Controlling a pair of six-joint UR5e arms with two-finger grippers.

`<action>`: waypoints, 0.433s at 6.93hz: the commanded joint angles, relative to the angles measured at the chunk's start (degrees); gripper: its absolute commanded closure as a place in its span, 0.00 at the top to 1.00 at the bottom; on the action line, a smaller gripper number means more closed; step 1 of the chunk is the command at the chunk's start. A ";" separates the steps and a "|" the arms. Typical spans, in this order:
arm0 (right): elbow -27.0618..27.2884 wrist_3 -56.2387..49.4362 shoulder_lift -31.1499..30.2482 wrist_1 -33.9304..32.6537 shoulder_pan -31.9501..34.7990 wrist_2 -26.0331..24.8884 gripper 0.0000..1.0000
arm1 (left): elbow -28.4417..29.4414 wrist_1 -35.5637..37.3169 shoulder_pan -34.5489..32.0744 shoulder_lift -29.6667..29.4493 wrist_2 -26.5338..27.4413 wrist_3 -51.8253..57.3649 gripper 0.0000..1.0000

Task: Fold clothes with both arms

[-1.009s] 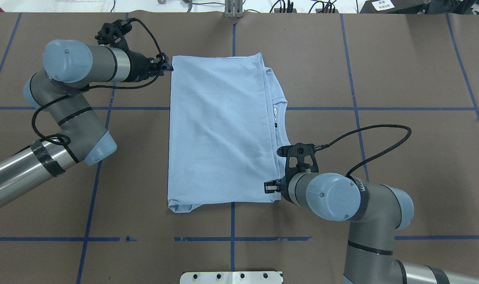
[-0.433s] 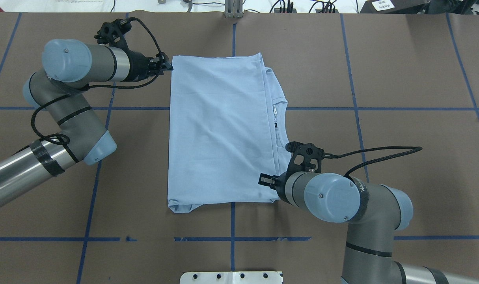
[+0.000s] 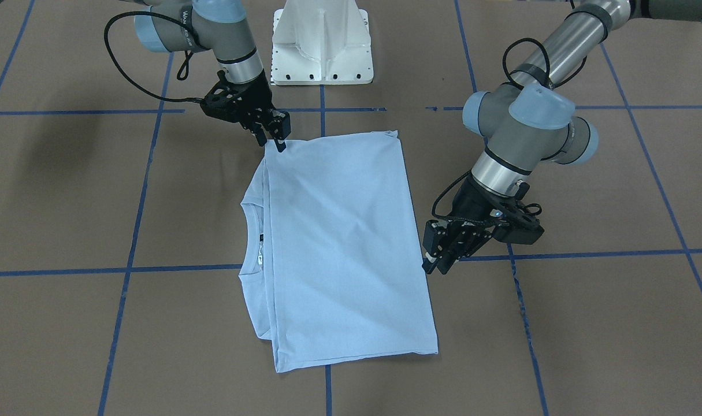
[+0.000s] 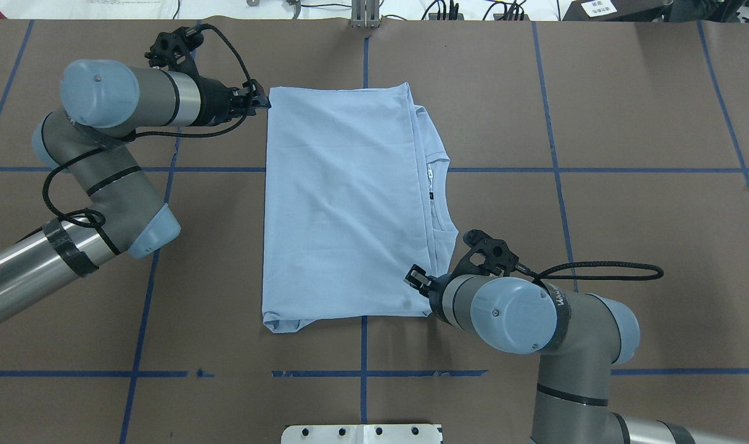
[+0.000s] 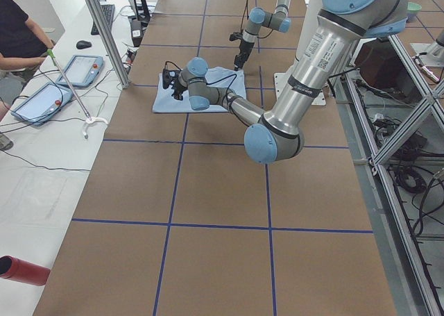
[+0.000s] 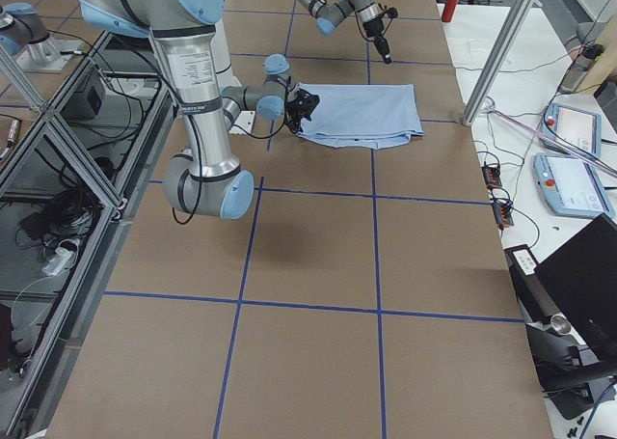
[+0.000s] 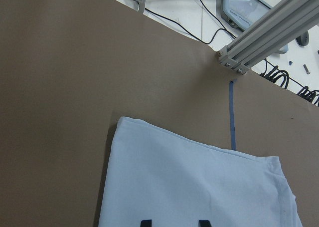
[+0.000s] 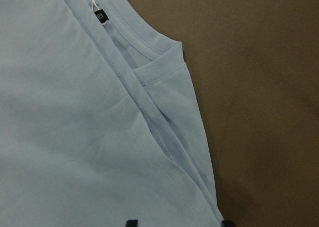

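Overhead exterior shows the brown table (image 4: 627,123), marked with blue tape lines (image 4: 503,169). The light blue T-shirt (image 4: 343,203) lies folded flat at its centre. The left arm (image 4: 127,98) enters from 9 o'clock. The right arm (image 4: 516,314) enters from 5 o'clock. The left gripper (image 4: 264,102) sits just off the shirt's 11 o'clock corner; its wrist view shows the fingers apart and holding nothing. The right gripper (image 4: 416,277) is over the shirt's 5 o'clock corner, fingers likewise spread and empty. The ribbed collar (image 4: 439,197) lies at the shirt's 3 o'clock edge, with a small dark label (image 4: 431,196) inside it.
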 commanded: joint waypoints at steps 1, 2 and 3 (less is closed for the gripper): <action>-0.82 0.88 -0.08 -0.08 -1.16 0.02 0.64 | -0.36 -0.02 -0.01 0.15 0.00 0.00 0.42; -1.34 0.88 0.00 0.10 -1.60 -0.07 0.64 | -0.36 -0.02 -0.01 0.15 0.00 0.00 0.42; -1.52 0.79 0.61 0.01 -1.61 -0.07 0.63 | -0.36 -0.02 -0.01 0.15 0.00 0.00 0.42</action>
